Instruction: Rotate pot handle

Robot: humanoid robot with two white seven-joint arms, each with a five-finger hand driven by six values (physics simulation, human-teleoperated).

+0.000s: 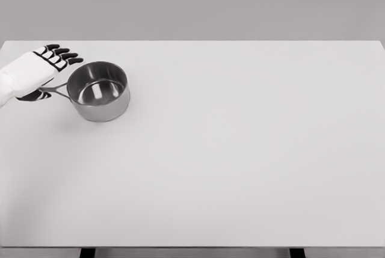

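At the left edge of the frame, in its upper part, the white left hand with black-tipped fingers (pixel 42 71) is being held over the thin metal handle (pixel 54 88) of a pot. The arm is entering from the picture's left. Four fingers (pixel 63 55) are being extended toward the upper right, spread slightly and lying just beside the pot's rim, while a dark thumb tip is showing below the handle, near the hand's lower edge. The handle is passing between the fingers above and the thumb below, but whether it is actually being gripped cannot be told; the fingers are appearing straightened rather than curled.

Just to the right of the hand, the round, shiny stainless-steel saucepan (pixel 99 91) is being shown standing upright in the upper left of the frame, its open mouth facing up and its bare interior being reflected in grey tones. Its handle is pointing left and slightly down, toward the hand.

The pot is being borne by a wide, plain white rectangular tabletop (pixel 240 162), which is filling most of the frame. Dark table legs are peeping out at the bottom edge. No brand, label or writing is readable anywhere.
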